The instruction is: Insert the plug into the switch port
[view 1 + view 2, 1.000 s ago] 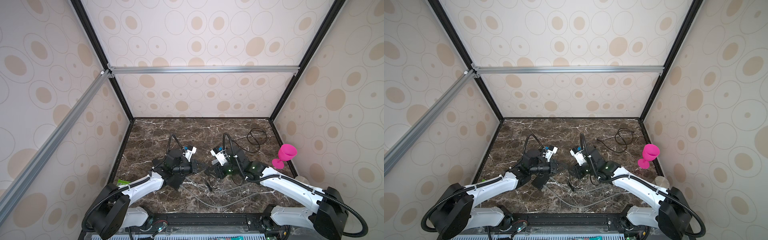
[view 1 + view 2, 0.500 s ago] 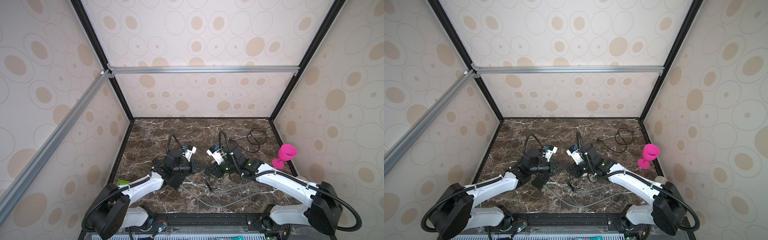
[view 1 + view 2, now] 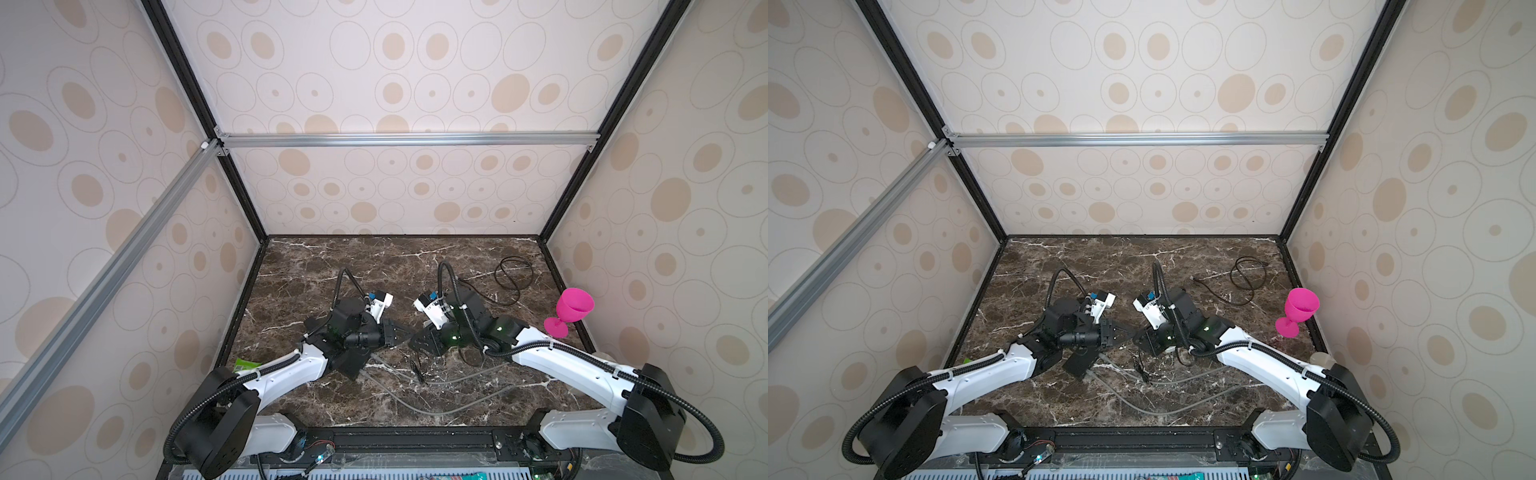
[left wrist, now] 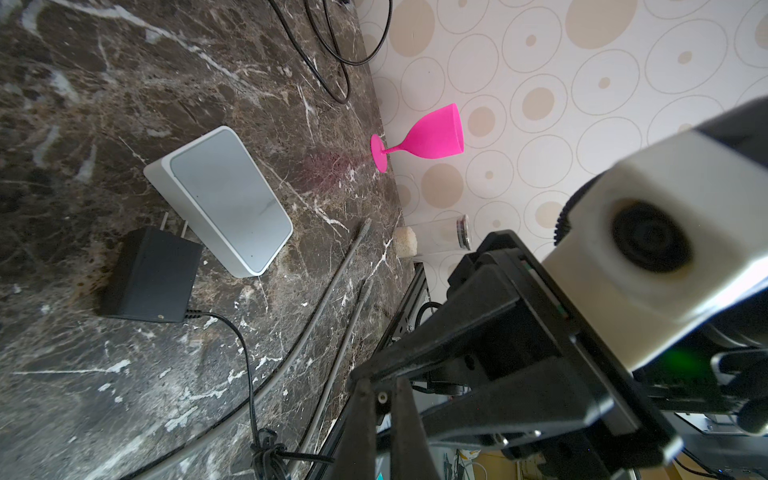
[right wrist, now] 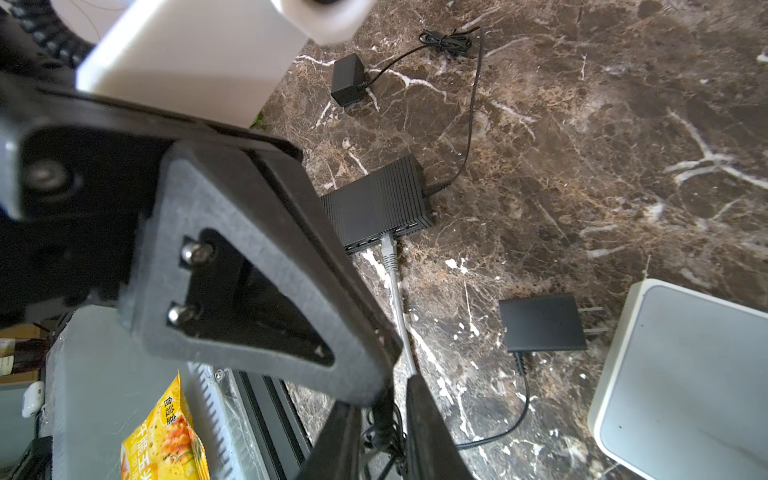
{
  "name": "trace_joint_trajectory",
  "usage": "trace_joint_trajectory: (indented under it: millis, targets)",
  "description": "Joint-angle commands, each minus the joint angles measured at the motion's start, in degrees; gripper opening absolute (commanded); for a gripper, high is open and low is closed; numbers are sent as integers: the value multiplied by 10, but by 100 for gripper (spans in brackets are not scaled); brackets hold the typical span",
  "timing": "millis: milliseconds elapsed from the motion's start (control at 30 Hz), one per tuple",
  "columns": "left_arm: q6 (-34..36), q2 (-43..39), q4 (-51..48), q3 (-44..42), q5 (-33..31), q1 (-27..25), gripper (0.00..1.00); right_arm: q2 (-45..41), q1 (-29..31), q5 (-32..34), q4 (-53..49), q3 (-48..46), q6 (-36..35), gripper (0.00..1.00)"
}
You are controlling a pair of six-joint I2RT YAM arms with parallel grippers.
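Left tool [image 4: 384, 386] is closed, right tool [image 5: 388, 399] unclear, both over the table [image 3: 374, 266] away from edges.

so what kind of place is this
Probably a robot test cell: patterned wall panels on an aluminium frame, a marble-look tabletop, and left arm and right arm mounted at its front edge.

Switches, 2: black switch [image 5: 376, 203], white switch [image 4: 226, 199]. Power adapters, 2: adapter beside white switch [image 5: 542, 324], other adapter [image 5: 348, 81]. Grey cables [image 4: 328, 291], 2. Coiled black cable [image 3: 514, 286], 1. Pink goblet [image 3: 573, 309], 1. Clear jar [image 4: 440, 235], 1.
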Motion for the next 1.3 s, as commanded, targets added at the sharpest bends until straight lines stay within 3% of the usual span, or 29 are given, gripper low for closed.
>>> trace_joint_trajectory:
  millis: [0,633,667,833,1067,1267]
  targets:
    - [2,-7,3,18,11,-3,0,-14,0,2,-6,-3,-5,20]
    - [6,-6,-4,19,6,-3,0,-14,0,-6,-11,-16,-9,0]
    - [7,-6,-6,19,5,-3,5,-14,0,-4,-10,-18,-9,0]
    - [63,-32,-115,53,-23,14,96,-35,-2,13,-13,-25,-9,0]
    - [111,-96,-198,40,-43,96,98,-90,-14,-99,-44,-42,-52,0]
    - [116,-137,-161,5,-60,99,98,-139,-15,-168,-71,-60,-38,0]
